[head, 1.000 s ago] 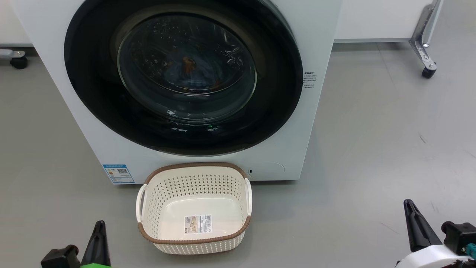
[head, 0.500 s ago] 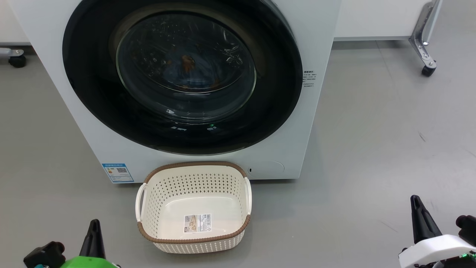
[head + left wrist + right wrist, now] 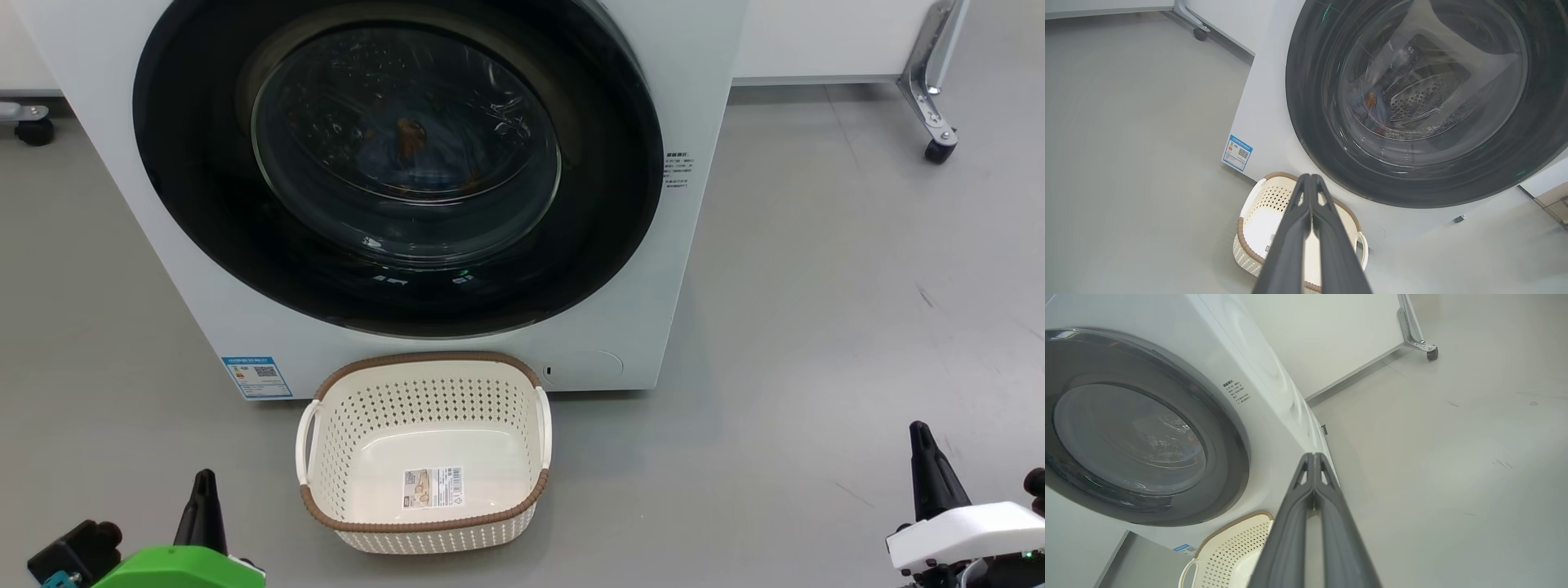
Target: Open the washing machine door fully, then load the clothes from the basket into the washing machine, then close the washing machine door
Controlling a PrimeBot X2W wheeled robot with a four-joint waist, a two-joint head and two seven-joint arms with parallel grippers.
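Left jaws and right jaws drifted outward from basket (image 3: 424, 408); both pressed together, empty.

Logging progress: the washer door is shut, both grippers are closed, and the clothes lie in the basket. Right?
No: the head view shows the basket empty; the clothes lie inside the washer, behind the shut door. The left gripper and right gripper are closed.

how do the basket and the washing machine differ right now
The basket is small and cream with a brown rim; the washing machine is big and white. The basket is open-topped with just a label on its floor; the washing machine is shut by its black-rimmed door, with blue and orange clothes behind the glass. Both stand on the grey floor.
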